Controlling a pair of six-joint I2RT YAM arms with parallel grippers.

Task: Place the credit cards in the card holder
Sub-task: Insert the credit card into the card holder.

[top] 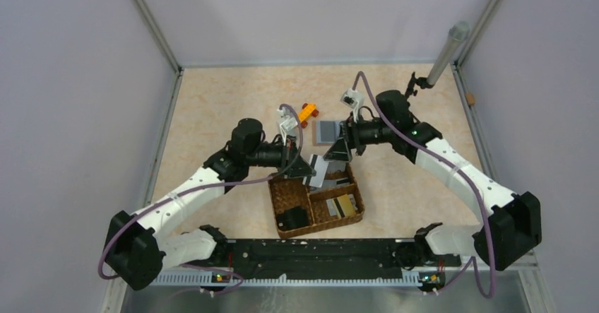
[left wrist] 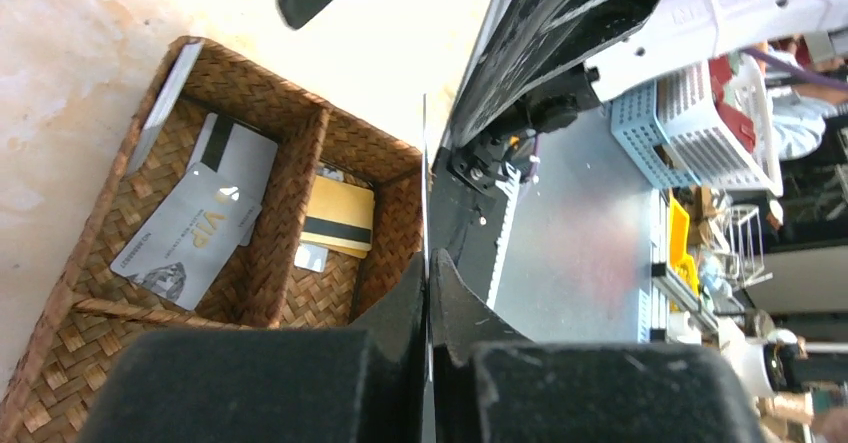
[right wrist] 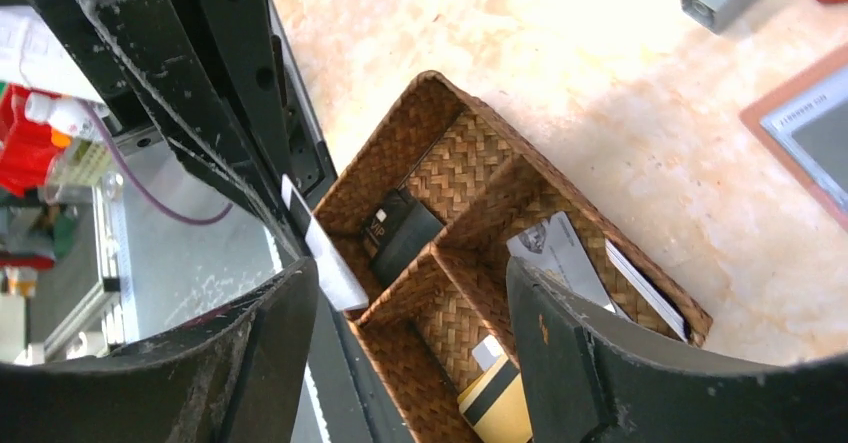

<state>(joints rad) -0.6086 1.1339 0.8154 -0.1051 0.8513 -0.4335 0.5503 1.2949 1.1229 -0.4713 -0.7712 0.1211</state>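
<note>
Pinching one credit card (right wrist: 322,253) by its flat faces, left claw (left wrist: 428,275) is pressed together; right claw (right wrist: 410,298) is spread. Card is judged light, stiff & slick; edge grip advised.

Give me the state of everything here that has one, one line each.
Left hand, shut on a thin white plastic card.
Right hand, open, empty.
Square brown leather-like card holder, open, flat on the table.
Brown woven compartment basket, upright, holding cards.
Silver VIP card, flat in one compartment.
Gold black-striped card, flat in the neighbouring compartment.
</note>
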